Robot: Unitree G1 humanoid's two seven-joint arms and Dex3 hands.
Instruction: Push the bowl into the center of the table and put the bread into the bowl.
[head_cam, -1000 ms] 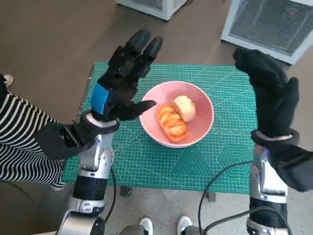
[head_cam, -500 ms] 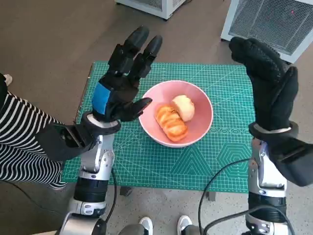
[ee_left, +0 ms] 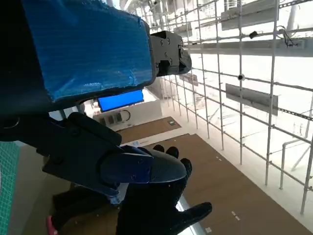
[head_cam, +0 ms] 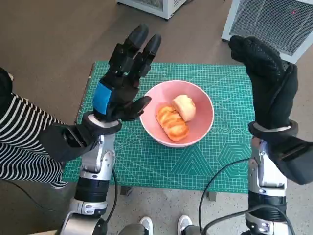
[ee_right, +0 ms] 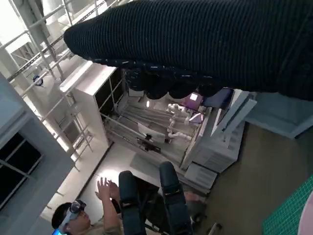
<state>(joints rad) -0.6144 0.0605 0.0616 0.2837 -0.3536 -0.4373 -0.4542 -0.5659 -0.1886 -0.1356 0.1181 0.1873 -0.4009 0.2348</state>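
Green surface (head_cam: 146, 166) on brown floor, white units at far side. Left hand (head_cam: 122, 81) raised, fingers spread, released, holding nothing, just left of bowl (head_cam: 205, 110). Bowl near centre, bread (head_cam: 176, 117) inside. Right hand (head_cam: 268, 83) raised at right edge, also free. Since a second ago both hands barely moved; bowl unmoved. Task looks complete.

- The pink bowl (head_cam: 198, 128) looks smooth and slightly matt.
- The bread (head_cam: 171, 122) has a glossy crust.
- The right hand (head_cam: 268, 83) wears rough knitted cloth.
- The left hand (head_cam: 120, 85) is hard black plastic under shiny blue tape (head_cam: 103, 97).
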